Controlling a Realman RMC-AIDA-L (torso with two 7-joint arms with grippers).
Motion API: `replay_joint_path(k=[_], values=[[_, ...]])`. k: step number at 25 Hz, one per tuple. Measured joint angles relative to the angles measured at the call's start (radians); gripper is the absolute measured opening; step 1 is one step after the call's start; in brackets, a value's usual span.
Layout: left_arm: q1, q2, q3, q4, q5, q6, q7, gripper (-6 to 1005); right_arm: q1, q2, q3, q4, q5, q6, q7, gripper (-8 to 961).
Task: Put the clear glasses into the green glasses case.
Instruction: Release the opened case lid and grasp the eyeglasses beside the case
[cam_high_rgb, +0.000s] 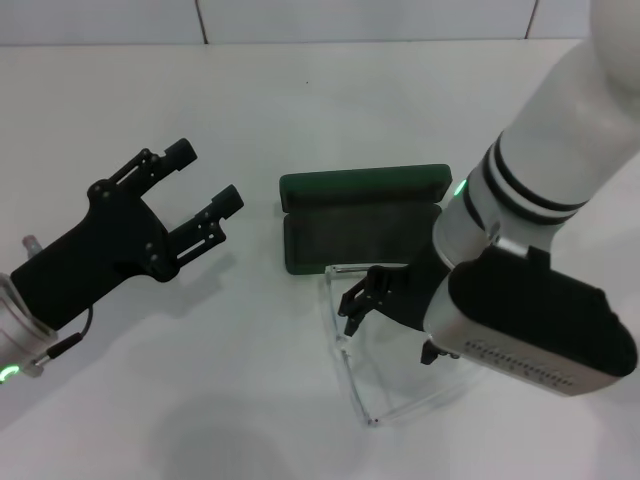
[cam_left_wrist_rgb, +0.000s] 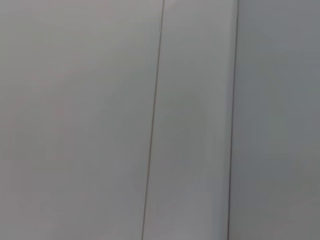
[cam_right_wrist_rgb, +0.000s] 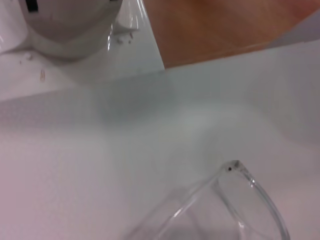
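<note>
Table (cam_high_rgb: 300, 100) white, bare around. Right gripper (cam_high_rgb: 375, 300) over glasses (cam_high_rgb: 345, 350), fingers apart, glasses unclamped, flat just in front of case (cam_high_rgb: 360, 225), lid open. Left gripper (cam_high_rgb: 205, 195) fingers apart, beside case.

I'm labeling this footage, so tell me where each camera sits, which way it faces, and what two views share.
Head view: on the robot's head, looking down at the table; shows left gripper, right gripper, open green glasses case.
Left wrist view: faces plain pale panels; no robot parts.
Right wrist view: looks over the table; no fingers visible.
Shared by head and right wrist: clear glasses.
</note>
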Motion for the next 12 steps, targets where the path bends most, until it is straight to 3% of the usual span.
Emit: replay_joint_path(k=[12], values=[[-0.011,0.000,0.000,0.031,-0.022,-0.028,0.029,773,0.030,0.000,-0.116,0.010,-0.003,0.094,0.039,722]])
